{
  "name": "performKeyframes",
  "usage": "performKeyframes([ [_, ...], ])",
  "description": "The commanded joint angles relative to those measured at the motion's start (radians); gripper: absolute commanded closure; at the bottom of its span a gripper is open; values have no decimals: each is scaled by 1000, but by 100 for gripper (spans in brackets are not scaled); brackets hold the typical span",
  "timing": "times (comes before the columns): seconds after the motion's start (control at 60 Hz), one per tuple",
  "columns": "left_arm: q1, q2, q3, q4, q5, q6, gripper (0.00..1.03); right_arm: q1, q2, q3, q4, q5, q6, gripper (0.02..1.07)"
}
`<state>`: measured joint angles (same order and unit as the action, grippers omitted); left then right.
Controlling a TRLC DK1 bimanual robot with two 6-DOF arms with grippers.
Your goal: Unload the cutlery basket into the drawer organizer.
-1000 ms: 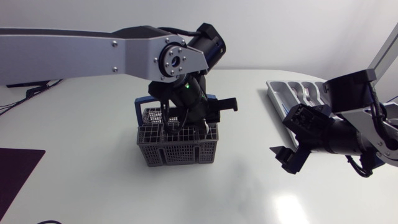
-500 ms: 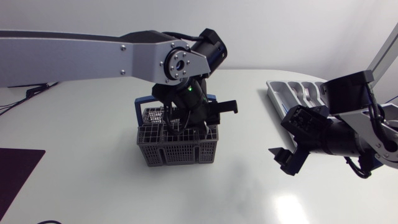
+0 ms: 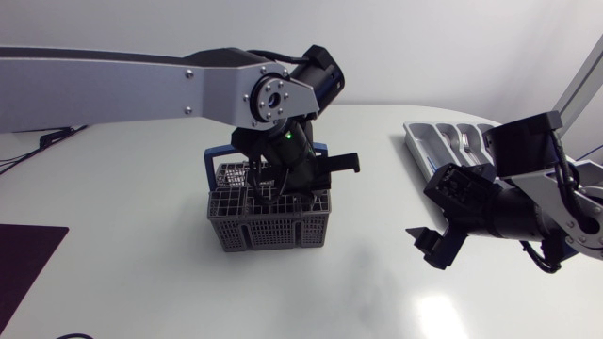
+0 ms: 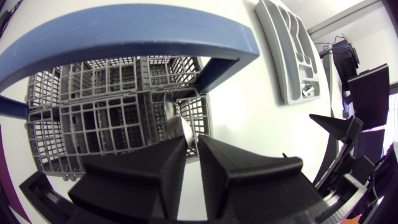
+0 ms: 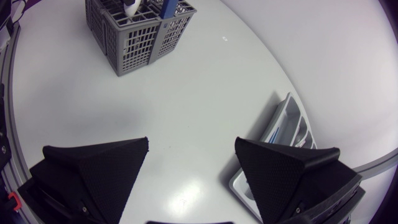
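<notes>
my left pincer [image 4: 191, 142] is down in the grey cutlery basket [image 3: 268, 224] at frame centre, clamped on a silver utensil [image 4: 179, 121] standing in one compartment. my right pincer [image 5: 191, 143] gapes wide at lower right, below the drawer organizer [image 3: 435, 143], which holds some silver cutlery.

One grey cutlery basket [image 3: 268, 224] stands on the tabletop [image 3: 141, 282], with one metal cutlery piece [image 4: 178, 122] showing inside it. There are two arms, the left arm [image 3: 141, 89] over the basket and the right arm [image 3: 565, 202] well to its right. They carry two black hands, the left hand [image 4: 191, 146] and the right hand [image 5: 191, 142]. One drawer organizer [image 3: 419, 143] lies right of the basket, with several utensils [image 4: 306, 89] visible in it. One dark mat [image 3: 24, 268] lies left of the basket.
</notes>
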<state>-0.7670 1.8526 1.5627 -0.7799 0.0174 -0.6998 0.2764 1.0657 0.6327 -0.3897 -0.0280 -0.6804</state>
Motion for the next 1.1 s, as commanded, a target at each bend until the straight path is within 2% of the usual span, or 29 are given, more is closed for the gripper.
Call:
performKeyframes([
  [0.0,-2,33,8,-12,-7,-18,92,9,-12,-28,2,8,16,7],
  [0.217,-2,37,-3,-12,-7,-18,94,10,-12,-31,2,8,15,7],
  [0.283,-2,37,-3,-12,-8,-17,99,10,-13,-31,2,8,15,7],
  [1.083,0,-76,-4,-22,-7,-12,99,44,-33,-41,-8,37,22,7],
])
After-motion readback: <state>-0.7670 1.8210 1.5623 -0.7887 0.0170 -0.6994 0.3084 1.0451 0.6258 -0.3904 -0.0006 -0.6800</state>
